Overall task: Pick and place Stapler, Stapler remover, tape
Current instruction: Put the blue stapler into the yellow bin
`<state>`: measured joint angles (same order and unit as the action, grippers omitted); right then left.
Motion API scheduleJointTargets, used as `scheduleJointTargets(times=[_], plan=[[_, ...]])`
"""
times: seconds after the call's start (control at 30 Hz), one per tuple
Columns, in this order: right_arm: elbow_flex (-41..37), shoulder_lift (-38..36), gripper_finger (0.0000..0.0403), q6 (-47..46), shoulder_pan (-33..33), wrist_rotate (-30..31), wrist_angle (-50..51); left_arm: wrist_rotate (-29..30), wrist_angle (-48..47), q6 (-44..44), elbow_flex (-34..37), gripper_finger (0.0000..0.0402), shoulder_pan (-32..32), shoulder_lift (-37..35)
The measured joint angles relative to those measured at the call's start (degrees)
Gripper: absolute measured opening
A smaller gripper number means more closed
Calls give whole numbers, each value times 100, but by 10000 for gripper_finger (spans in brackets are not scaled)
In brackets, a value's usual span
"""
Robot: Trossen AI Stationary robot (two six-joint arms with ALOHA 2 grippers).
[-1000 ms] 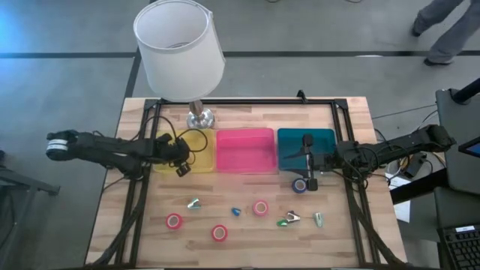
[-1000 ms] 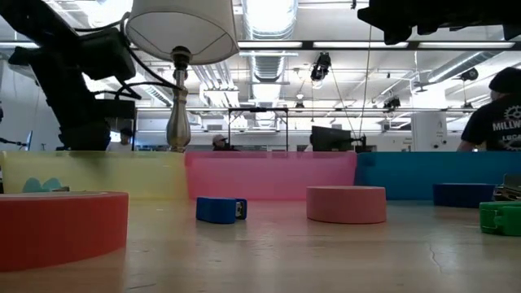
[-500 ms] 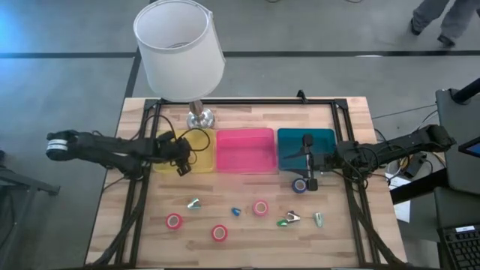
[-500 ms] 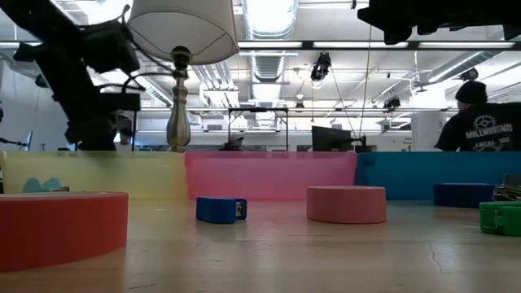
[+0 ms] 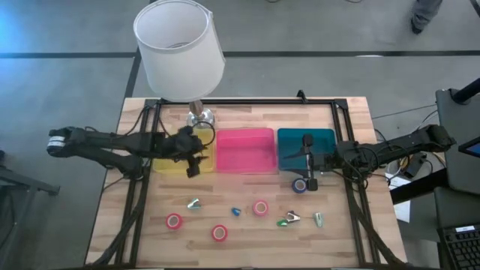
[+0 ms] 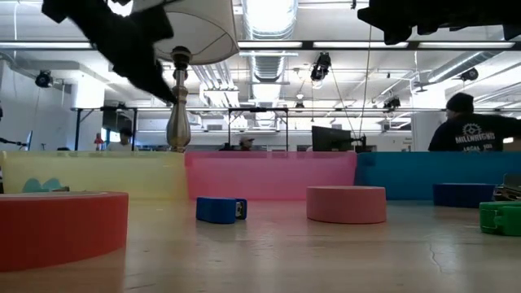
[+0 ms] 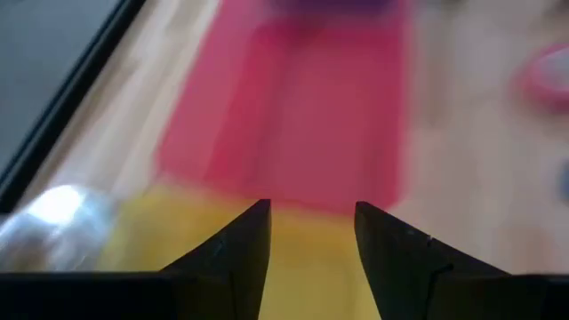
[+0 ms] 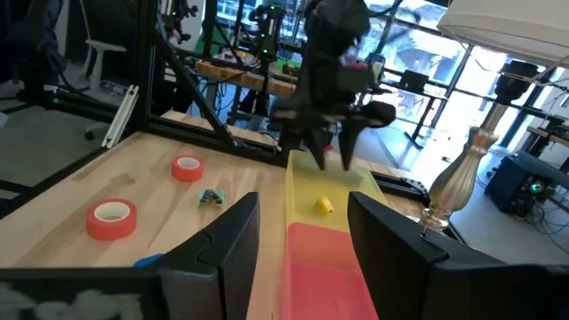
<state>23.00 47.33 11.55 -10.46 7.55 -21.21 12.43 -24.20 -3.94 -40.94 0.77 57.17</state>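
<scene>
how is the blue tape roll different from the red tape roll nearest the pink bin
The blue tape roll is blue; the red tape roll is red. The blue one lies just in front of the teal bin, right beside the right gripper; the red one lies out on the open table, farther from the bins, with no gripper near. Both lie flat and are small rings with pale centres.
</scene>
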Motion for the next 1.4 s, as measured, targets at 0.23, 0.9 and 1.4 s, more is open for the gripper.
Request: scheduleJointTargets(times=[0.23,0.9,1.4], plan=[[0,2,166,0,0,1,2,-165,1017,262,-3,167,-976,347],[0,2,166,392,-2,2,0,-1193,3326,-44,-467,168,-1922,3648],[0,2,166,652,-2,0,-2,-1507,3319,-42,-952,168,-1927,4586]])
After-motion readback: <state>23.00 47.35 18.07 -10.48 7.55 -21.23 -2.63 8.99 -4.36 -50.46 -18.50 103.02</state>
